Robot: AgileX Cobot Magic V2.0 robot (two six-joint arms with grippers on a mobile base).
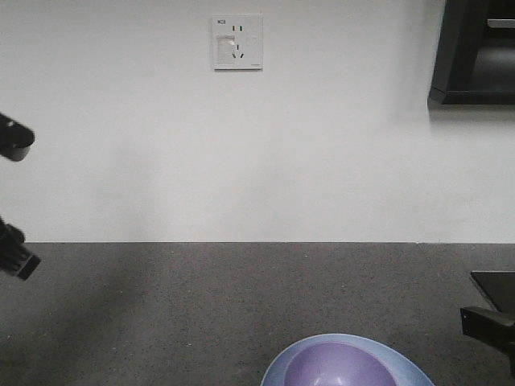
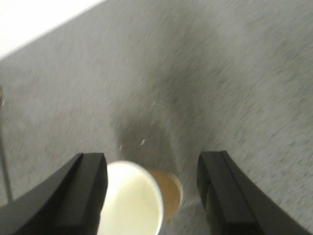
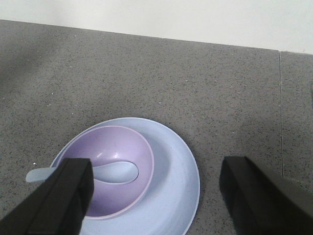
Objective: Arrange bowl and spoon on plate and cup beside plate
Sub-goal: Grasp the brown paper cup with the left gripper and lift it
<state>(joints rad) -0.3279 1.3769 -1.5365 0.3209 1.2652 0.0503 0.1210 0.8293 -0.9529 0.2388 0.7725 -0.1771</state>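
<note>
Left gripper (image 2: pixel 152 161): jaws spread wide, pinching nothing. Black flat-faced fingers (image 2: pixel 85 181), matte. The cup (image 2: pixel 139 200) stands well below the jaws, nearer the left-hand finger than the other in the wrist view. Cup is tapered brown paper with a white rim and a cream inside, its mouth tipped toward the camera, nothing visible in it. It shares no view with the plate, so I cannot tell how far apart they are.

Right gripper (image 3: pixel 156 169): jaws also spread wide, holding nothing, hanging well above the table, to the right of the plate (image 3: pixel 171 186) in the front view, and pointing toward it at a slant.

Plate is flat, round, pale blue, smooth and plain. The bowl (image 3: pixel 117 144) stands on it, off-centre toward the left of the right wrist view: round, lavender, matte plastic look, narrower than the plate. The spoon (image 3: pixel 117 171) lies in the bowl, its rounded white scoop on the bowl floor and its short handle running over the bowl rim to the left, past the plate edge.

Countertop (image 3: pixel 195 78): dark grey, speckled, stone-like, with a thin seam on the right.

Front view shows only the far arcs of plate and bowl at the bottom edge, and black arm parts poking in at both sides. Behind is a plain white wall (image 1: pixel 241 161) with a white socket plate (image 1: pixel 237 42).
</note>
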